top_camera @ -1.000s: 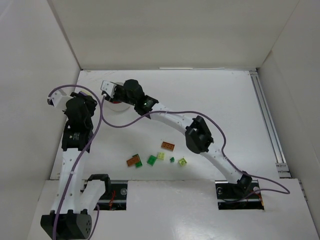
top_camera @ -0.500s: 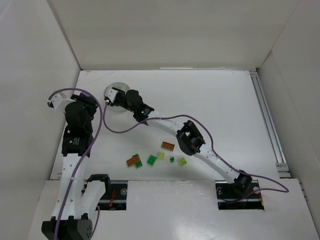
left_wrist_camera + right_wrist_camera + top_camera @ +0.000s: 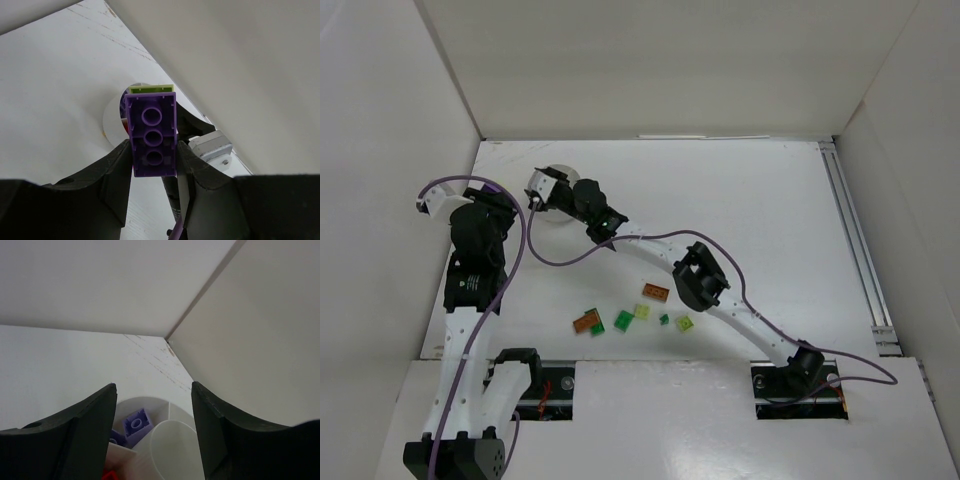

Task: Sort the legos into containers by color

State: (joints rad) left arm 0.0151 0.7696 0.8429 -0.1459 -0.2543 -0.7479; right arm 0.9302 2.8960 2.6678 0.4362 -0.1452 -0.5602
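- left end effector [image 3: 152,152] clamped on lilac lego [image 3: 151,131]
- right end effector [image 3: 153,390] jaws apart, nothing between; over white dish [image 3: 175,442], upper left of top view; lilac brick [image 3: 136,423] in one wedge
- loose legos [image 3: 623,320] on bench [image 3: 770,220], lower centre; well apart from dish

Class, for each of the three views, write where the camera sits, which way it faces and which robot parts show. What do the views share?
Top external: above and behind the bases, looking down on the table; left arm and right arm show whole.
Left wrist: on the left arm, facing forward past the left gripper, shut on a purple brick.
Right wrist: on the right arm, facing past the open right gripper towards the far corner.
Shared: all three show the white dish.
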